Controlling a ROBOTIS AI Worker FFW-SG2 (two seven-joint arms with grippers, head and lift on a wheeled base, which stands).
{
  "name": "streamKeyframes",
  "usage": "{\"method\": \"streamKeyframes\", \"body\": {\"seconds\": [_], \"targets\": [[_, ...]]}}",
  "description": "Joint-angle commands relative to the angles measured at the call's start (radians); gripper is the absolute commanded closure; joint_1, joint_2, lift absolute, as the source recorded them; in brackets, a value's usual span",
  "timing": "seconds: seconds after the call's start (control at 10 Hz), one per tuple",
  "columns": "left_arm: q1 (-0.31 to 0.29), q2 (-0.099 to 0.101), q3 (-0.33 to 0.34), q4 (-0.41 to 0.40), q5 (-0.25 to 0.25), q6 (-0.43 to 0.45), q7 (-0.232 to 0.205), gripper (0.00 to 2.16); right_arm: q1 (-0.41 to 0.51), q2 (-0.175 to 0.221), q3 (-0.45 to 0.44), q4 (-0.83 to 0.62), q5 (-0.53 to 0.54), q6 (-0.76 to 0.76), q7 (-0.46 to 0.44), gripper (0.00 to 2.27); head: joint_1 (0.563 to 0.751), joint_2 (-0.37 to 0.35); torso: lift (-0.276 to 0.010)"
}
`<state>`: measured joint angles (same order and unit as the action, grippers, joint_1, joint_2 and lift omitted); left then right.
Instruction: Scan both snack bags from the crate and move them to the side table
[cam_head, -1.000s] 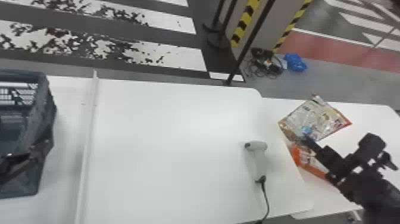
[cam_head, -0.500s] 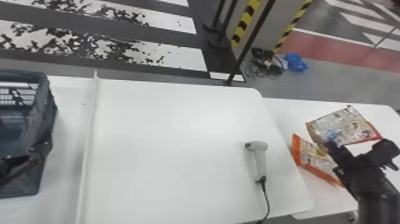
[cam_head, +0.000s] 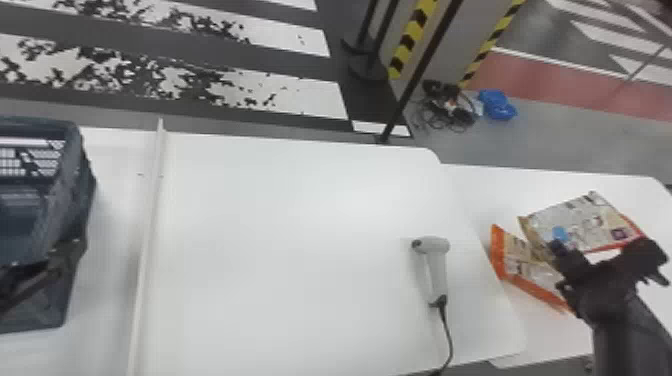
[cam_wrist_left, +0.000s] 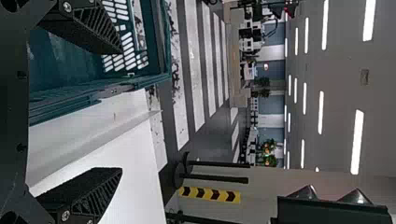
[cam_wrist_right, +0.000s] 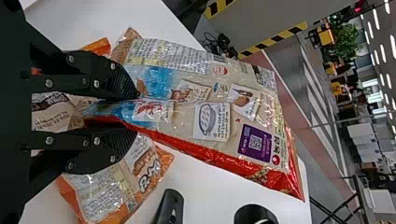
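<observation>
My right gripper (cam_head: 556, 250) is over the side table (cam_head: 555, 345), pinching one end of a red-edged snack bag (cam_head: 590, 220). In the right wrist view, this gripper (cam_wrist_right: 135, 115) is closed around the bunched end of that snack bag (cam_wrist_right: 210, 112), which stretches out beyond the fingertips. An orange snack bag (cam_head: 532, 275) lies on the side table beside and partly behind the gripper. My left gripper (cam_head: 42, 277) stays by the crate (cam_head: 35, 310) at the far left; seen from its wrist, the gripper (cam_wrist_left: 122, 111) stands open with nothing between its fingers.
A white scanner (cam_head: 437, 267) with a dark cable stands near the right side of the main table (cam_head: 300, 250). A raised white strip (cam_head: 147, 240) separates crate and scanner. Dark poles (cam_head: 420, 75) rise behind the tables.
The right gripper and the red-edged bag have shifted right and slightly toward the robot, uncovering more of the orange bag. The left arm has kept still.
</observation>
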<state>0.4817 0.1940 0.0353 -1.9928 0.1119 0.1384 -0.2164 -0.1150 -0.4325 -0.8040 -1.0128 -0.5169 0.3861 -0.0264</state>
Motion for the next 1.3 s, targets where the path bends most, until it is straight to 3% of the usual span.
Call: {"method": "streamKeyframes", "body": {"seconds": [0.0, 0.3, 0.5, 0.7, 0.9, 1.2], "targets": [[0.0, -0.002, 0.0, 0.0, 0.0, 0.002, 0.0, 0.1, -0.003, 0.006, 0.009, 0.002, -0.012, -0.043, -0.015, 0.01, 0.695, -0.35, -0.075], [0.001, -0.005, 0.0, -0.001, -0.001, 0.002, -0.001, 0.1, 0.024, 0.014, 0.011, -0.02, -0.032, -0.062, -0.027, 0.05, 0.695, -0.35, -0.075], [0.008, -0.008, 0.0, -0.011, -0.005, 0.002, 0.0, 0.1, 0.15, 0.104, 0.032, -0.25, -0.028, -0.074, -0.029, 0.05, 0.695, -0.35, -0.075], [0.009, -0.013, -0.006, -0.02, -0.009, 0.002, 0.0, 0.1, 0.317, 0.209, 0.146, -0.503, 0.009, -0.282, -0.02, 0.05, 0.695, -0.35, -0.075], [0.02, -0.015, -0.008, -0.032, -0.012, 0.005, 0.0, 0.1, 0.445, 0.264, 0.27, -0.688, 0.086, -0.405, -0.02, 0.05, 0.695, -0.35, -0.075], [0.026, -0.022, -0.014, -0.047, -0.014, 0.008, 0.003, 0.1, 0.566, 0.328, 0.442, -0.866, 0.215, -0.47, -0.027, 0.05, 0.695, -0.35, -0.075]]}}
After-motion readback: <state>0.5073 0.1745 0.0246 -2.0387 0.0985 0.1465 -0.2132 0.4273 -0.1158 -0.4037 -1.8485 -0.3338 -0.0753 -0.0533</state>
